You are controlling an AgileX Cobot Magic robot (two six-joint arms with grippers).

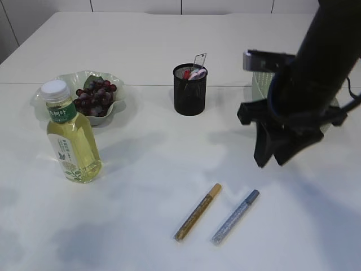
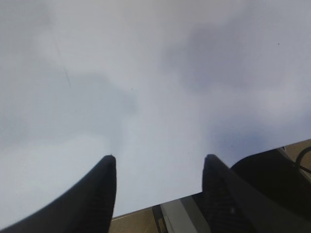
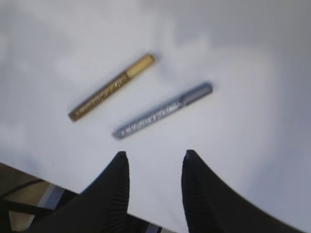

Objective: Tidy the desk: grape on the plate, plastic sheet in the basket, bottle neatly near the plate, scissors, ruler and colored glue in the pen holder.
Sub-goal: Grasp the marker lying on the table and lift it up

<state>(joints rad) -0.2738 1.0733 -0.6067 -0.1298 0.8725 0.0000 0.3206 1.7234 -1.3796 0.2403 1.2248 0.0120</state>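
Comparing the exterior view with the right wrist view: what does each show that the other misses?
Only the exterior view shows the bottle, the plate of grapes and the black mesh pen holder. Both views show the right gripper with its jaws apart, nothing between them. Both show the gold glue pen and silver glue pen lying side by side on the white table.
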